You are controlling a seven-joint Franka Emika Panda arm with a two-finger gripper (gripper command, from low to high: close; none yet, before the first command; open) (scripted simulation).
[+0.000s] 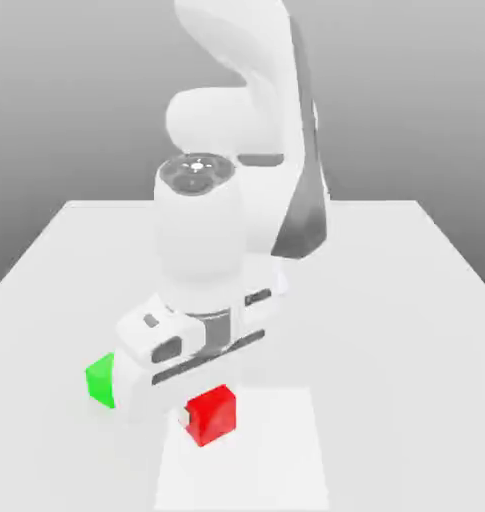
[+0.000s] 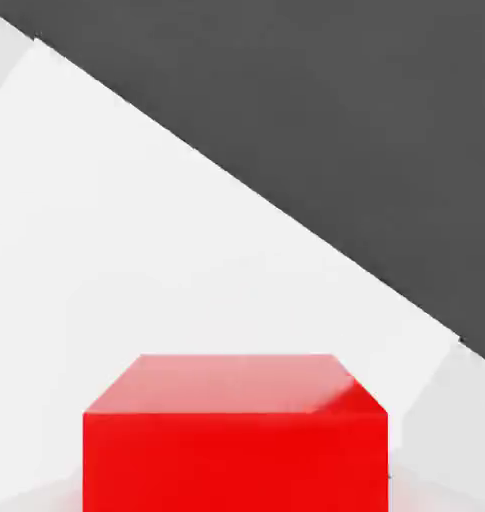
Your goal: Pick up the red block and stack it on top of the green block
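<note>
In the exterior view, the white robot arm (image 1: 201,240) reaches down over the pale worktop (image 1: 386,330), its fingers (image 1: 184,417) closed on the red block (image 1: 212,415) by a corner of a white patch (image 1: 256,460). The green block (image 1: 101,381), partly hidden by the hand, sits apart, nearer the worktop's edge on the exterior view's left.

In the hand view, the red block presents a flat face and a lighter, glossy one against a white surface (image 2: 186,260) bordering a dark gray area (image 2: 346,130).
</note>
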